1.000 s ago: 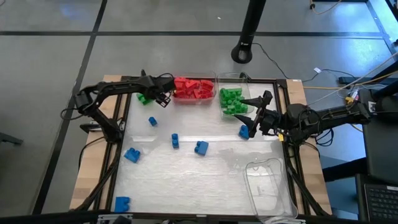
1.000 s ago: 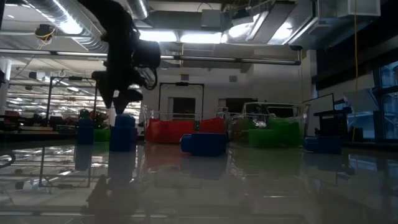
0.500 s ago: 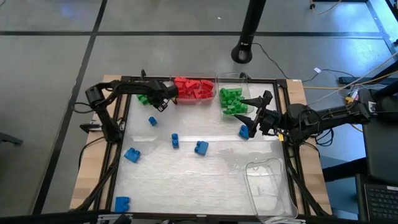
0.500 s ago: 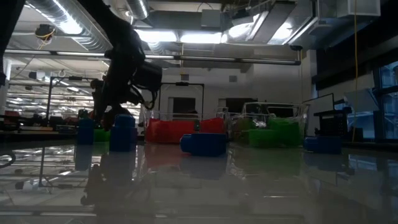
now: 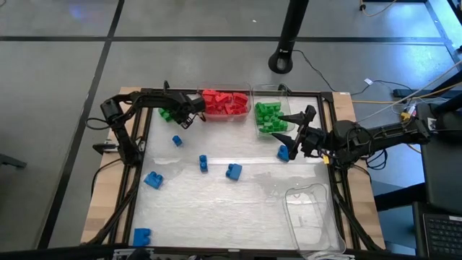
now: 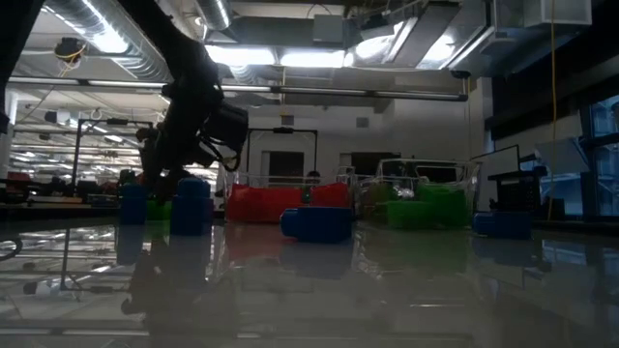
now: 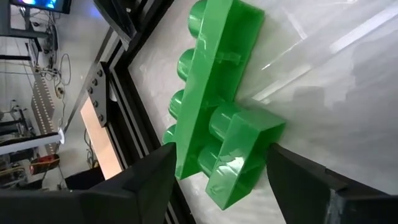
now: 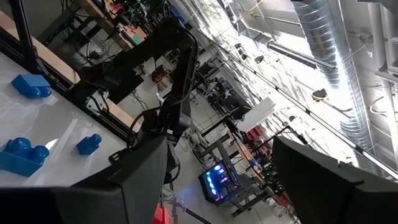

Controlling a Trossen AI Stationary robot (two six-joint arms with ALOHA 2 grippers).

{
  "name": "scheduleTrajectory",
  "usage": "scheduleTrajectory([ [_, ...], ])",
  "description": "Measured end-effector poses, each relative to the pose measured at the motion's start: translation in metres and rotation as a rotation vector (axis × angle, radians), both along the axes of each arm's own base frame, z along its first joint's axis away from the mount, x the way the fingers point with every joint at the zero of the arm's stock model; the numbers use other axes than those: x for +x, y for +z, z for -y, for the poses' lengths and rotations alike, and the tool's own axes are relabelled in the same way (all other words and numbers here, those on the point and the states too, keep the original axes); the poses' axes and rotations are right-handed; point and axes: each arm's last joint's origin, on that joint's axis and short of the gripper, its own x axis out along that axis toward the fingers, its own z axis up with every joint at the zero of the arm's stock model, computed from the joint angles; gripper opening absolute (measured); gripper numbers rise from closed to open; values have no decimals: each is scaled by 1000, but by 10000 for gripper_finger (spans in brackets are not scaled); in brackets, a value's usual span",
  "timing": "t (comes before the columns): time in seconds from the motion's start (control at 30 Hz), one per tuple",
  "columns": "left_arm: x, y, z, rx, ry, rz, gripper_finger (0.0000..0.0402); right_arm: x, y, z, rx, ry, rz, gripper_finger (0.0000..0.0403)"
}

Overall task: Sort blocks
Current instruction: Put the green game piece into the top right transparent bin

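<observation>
High view: red studded plastic bricks [image 5: 224,102] and green ones [image 5: 268,115] are lying binned; blue bricks [image 5: 233,171] are being left scattered on the table [image 5: 238,209]; stray green bricks [image 7: 217,124] are being straddled by the left hand [image 5: 189,114], fingers apart; right hand [image 5: 294,142] is waiting open.

I see the glossy white table [image 5: 238,206] carrying a bin of red blocks [image 5: 225,102]; right of it a bin of green blocks [image 5: 268,115], left of it loose green blocks [image 5: 169,113] (two, touching), nearer me scattered blue blocks [image 5: 233,170] and an empty clear bin [image 5: 312,215].

Six loose blue blocks [image 5: 233,170], three bins [image 5: 312,214]
</observation>
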Motion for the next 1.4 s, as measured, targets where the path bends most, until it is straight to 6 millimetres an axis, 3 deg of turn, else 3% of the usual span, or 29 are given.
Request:
scheduleTrajectory([
  [0.27,-14,-14,-3,7,25,-22,207,0,0,0,-1,0,-3,289],
  [0.5,-12,-16,-6,36,18,6,182,0,0,0,-1,0,-2,289],
  [1.2,-8,-16,-10,31,-50,13,12,0,0,0,-1,0,-5,289],
  [1.4,-8,-16,-10,26,-56,8,5,0,-2,0,-4,0,-17,289],
])
